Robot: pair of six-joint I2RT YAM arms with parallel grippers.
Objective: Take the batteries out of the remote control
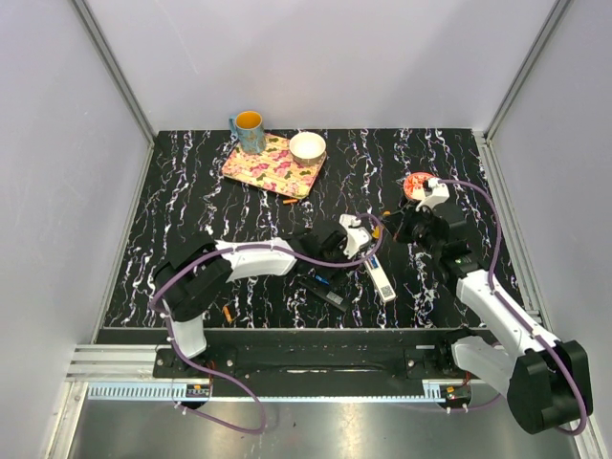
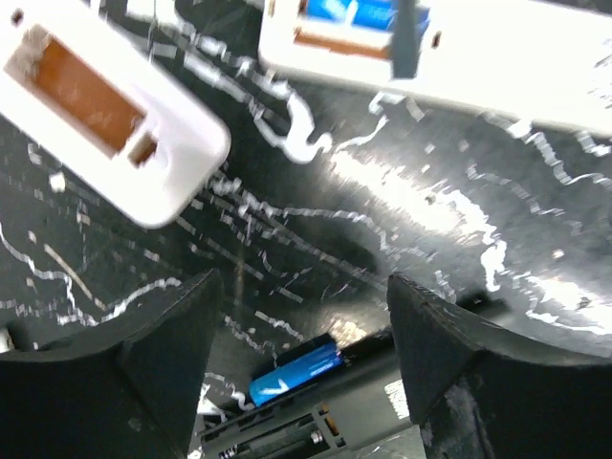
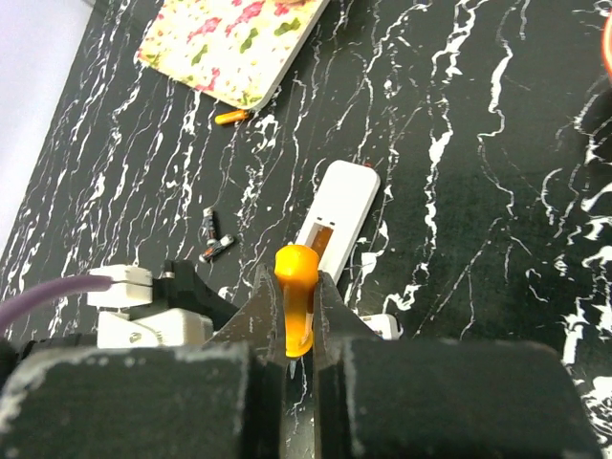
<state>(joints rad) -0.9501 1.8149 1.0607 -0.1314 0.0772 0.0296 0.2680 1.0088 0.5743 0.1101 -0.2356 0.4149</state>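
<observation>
Over mid-table in the top view, the left gripper (image 1: 356, 234) and the right gripper (image 1: 413, 225) hang near each other, their fingers too small there to tell how they stand. A white remote (image 1: 381, 277) lies just beside the left gripper on its near side. A black remote (image 1: 325, 292) lies beside that arm's wrist, with a blue battery (image 1: 323, 281) on it.

From the left wrist, the left gripper (image 2: 301, 287) is spread wide and holds nothing. The blue battery (image 2: 296, 373) lies in the gap between its fingers, resting on the black remote (image 2: 363, 402). Beyond the fingertips sits the white remote (image 2: 478, 67), with blue cells (image 2: 354, 11) in its open bay. Off to the other side is a second white remote (image 2: 105, 105) with a bare bay.

From the right wrist, the right gripper (image 3: 292, 285) is pressed together on an orange-handled screwdriver (image 3: 296, 263), which stands upright between the fingers. Just ahead of the fingertips lies the second white remote (image 3: 337, 212). Well beyond it, a loose orange cell (image 3: 232, 117) lies just beside the floral tray (image 3: 229, 48).
</observation>
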